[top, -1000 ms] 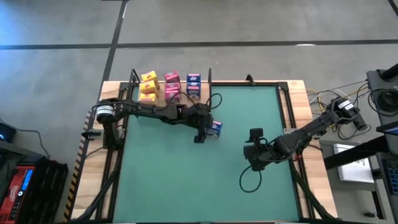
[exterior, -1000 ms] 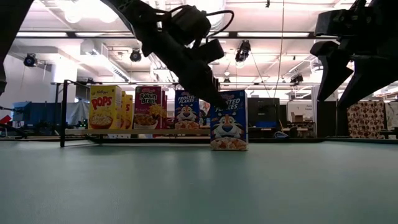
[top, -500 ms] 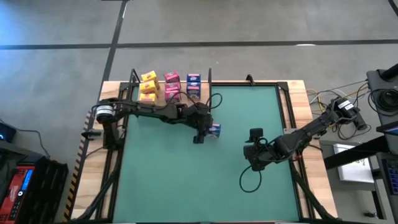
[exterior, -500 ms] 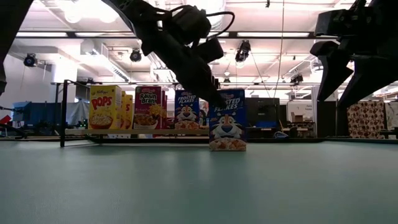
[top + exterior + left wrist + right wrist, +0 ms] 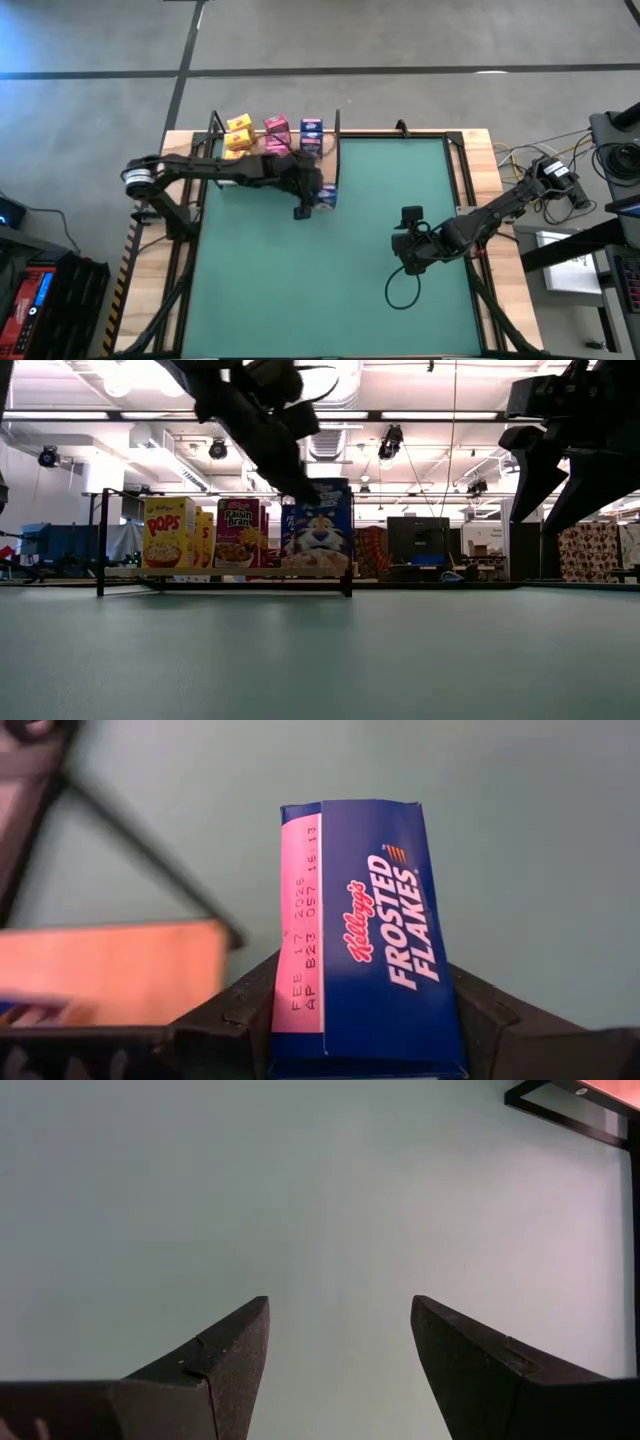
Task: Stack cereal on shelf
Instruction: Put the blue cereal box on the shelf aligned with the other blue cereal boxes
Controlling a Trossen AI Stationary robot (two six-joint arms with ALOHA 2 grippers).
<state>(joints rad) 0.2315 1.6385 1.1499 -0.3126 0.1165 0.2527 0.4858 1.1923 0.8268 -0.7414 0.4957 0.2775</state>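
Frosted Flakes box (image 5: 365, 940), stamped FEB 17 2026, clamped in left end effector (image 5: 355, 1020)

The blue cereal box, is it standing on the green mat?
No, the left gripper holds the blue cereal box in the air, clear of the green mat.

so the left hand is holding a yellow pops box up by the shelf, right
Not quite: the box in the left hand is a blue Frosted Flakes box, not a yellow one. The left wrist view shows it clamped between the fingers. It is up by the shelf.
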